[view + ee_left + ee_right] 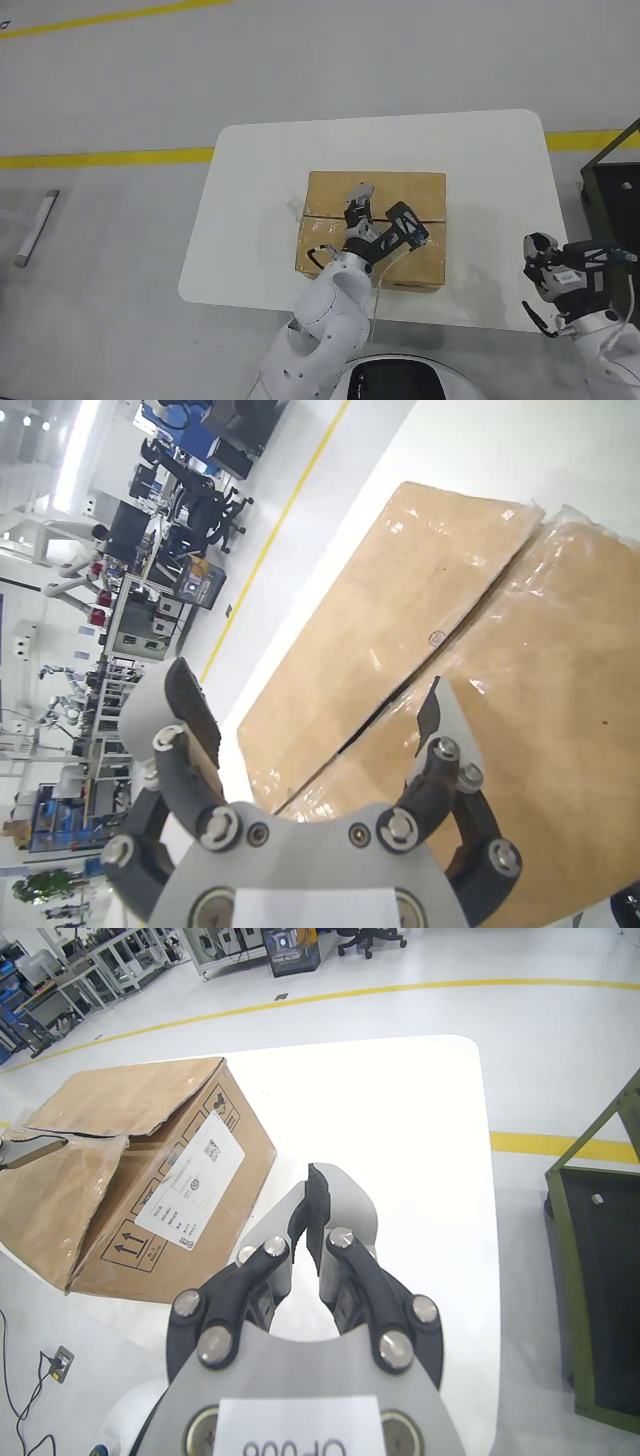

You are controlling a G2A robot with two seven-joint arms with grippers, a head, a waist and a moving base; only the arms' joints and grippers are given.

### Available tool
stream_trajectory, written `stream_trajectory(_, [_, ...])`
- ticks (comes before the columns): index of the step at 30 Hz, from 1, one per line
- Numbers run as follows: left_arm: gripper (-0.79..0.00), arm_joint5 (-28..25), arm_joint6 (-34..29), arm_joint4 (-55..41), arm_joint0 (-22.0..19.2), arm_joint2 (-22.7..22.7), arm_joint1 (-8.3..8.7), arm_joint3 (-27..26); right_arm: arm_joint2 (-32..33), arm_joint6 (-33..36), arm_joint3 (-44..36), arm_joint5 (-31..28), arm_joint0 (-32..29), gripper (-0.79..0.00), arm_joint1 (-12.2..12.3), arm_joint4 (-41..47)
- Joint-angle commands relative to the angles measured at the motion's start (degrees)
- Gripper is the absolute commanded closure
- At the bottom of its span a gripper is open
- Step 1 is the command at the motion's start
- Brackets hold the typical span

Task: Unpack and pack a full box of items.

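One white table with rounded corners fills the middle of the top view. On it sits a brown cardboard box, at the table's middle and closer to the robot's edge than to the far edge. Its two top flaps are folded down and meet along a seam that runs from side to side. Shiny clear tape covers parts of the flaps, and their edges along the seam are ragged and torn. The side of the box that faces the right arm carries a white label and printed handling symbols.

On the floor just past the table's right end stands a dark green rack with a black panel.

Above the box top hangs the left gripper, its two fingers spread wide with nothing between them. One fingertip is right at the seam; whether it touches the cardboard cannot be told.

Off the table's right near corner, well apart from the box, is the right gripper. Its ribbed black pads are pressed together and hold nothing.
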Motion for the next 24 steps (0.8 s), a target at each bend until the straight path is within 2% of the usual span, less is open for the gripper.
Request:
stream_trajectory(1, [-0.785,-1.2,-0.9,0.2,-0.7,-0.1,-0.11,1.3,0.1,-0.1,0.1,0.1,0.0,0.0,0.0,0.0])
stream_trajectory(6, [-0.785,-5.1,-3.0,0.1,-2.1,-0.1,-0.38,3.1,0.3,0.0,0.3,0.1,0.3,0.0,0.1,0.0])
stream_trajectory(15, [-0.785,-1.9,-1.5,2.4,-3.6,0.0,-0.92,5.4,-0.1,0.1,0.8,0.7,1.1,0.0,0.1,-0.1])
stream_trajectory(16, [-0.366,-1.1,-0.7,2.4,-3.8,-0.1,-0.97,5.6,-0.1,0.1,0.8,0.7,1.2,0.0,0.1,-0.2])
stream_trajectory(17, [-0.252,-0.2,-0.1,2.1,-3.8,-0.3,-1.04,5.9,-0.2,0.1,0.9,0.7,1.3,0.0,0.1,-0.2])
stream_trajectory(18, [-0.012,0.6,0.6,1.9,-3.8,-0.4,-1.11,6.0,-0.2,0.0,0.9,0.8,1.4,0.0,0.1,-0.2])
stream_trajectory(24, [0.0,2.4,3.8,1.2,-3.3,-1.1,-1.25,5.1,-0.3,0.0,1.1,0.9,1.7,0.0,0.1,-0.2])
